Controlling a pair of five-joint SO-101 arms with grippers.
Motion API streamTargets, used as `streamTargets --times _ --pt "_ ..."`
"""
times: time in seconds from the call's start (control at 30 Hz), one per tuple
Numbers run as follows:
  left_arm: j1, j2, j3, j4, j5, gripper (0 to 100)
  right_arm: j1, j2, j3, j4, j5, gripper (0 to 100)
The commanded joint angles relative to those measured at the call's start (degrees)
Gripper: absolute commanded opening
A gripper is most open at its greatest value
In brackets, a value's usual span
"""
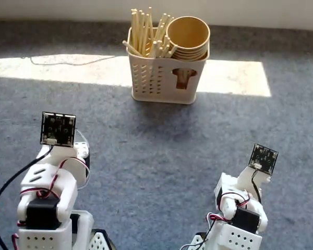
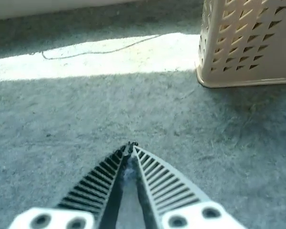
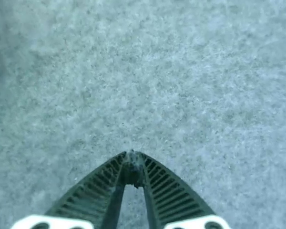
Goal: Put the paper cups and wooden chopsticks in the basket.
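Observation:
A cream slotted basket [image 1: 164,78] stands at the far middle of the grey carpet. Inside it, a stack of tan paper cups [image 1: 188,37] fills the right side and a bundle of wooden chopsticks [image 1: 146,32] stands upright on the left. The basket's corner [image 2: 248,43] also appears in the left wrist view. My left gripper [image 2: 132,145] is shut and empty, well above the carpet at the near left, well short of the basket. My right gripper [image 3: 132,153] is shut and empty over bare carpet at the near right.
A bright sunlit band [image 1: 57,70] crosses the carpet behind the basket, with a thin cable [image 2: 95,50] lying in it on the left. The two arm bases [image 1: 47,208] [image 1: 240,219] sit at the near edge. A pale wall edge [image 1: 68,10] runs along the back.

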Motion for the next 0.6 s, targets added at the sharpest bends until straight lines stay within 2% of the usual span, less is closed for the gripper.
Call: streamTargets --times 0.0,0.1,0.2,0.57 --pt "-1.89 -10.07 11.82 -1.05 -0.53 1 0.31 -0.31 7.34 0.57 -0.53 0.6" --pt "-1.89 -17.36 20.7 -0.97 -0.7 1 0.31 -0.31 7.34 0.57 -0.35 0.6" --pt "-1.89 -16.66 26.07 -1.32 -0.7 1 0.57 -0.31 7.34 0.57 -0.53 0.6" --pt "-1.89 -15.52 31.34 -0.97 -0.7 1 0.57 -0.31 7.34 0.57 -0.35 0.6"
